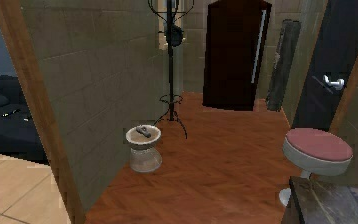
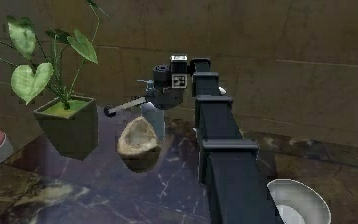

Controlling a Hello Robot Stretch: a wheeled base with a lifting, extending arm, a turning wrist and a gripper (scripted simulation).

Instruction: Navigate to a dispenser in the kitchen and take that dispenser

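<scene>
Dispenser (image 2: 155,122) is only a likely name for the small pale grey-blue shape on the dark marble tabletop (image 2: 77,190). In the arm side view it stands just left of the middle, directly below the gripper's dark body. Its long axis looks upright, and which way any spout points cannot be told. The forward view, from left to right, gives a dark sofa (image 1: 7,115) beyond a wood-edged tiled wall (image 1: 87,90), a small white bin (image 1: 144,148) on the wooden floor (image 1: 217,160), a black coat stand (image 1: 171,70) behind it, a dark wooden door (image 1: 235,55), a round pink stool (image 1: 317,150), and a corner of the marble tabletop at the bottom right. The arm side view gives what lies on and around that tabletop. From left to right there is the stool's pink rim at the left edge, a leafy plant (image 2: 47,60) in a square pot (image 2: 67,125), and a tan bowl (image 2: 137,140) tilted on its side just left of the grey-blue shape. Then comes the gripper (image 2: 122,107) with a thin finger reaching left above the tan bowl, the dark arm (image 2: 222,140) rising from the bottom edge, and a white bowl (image 2: 297,205) at the bottom right. The claw's state cannot be told, nor whether it holds anything.
</scene>
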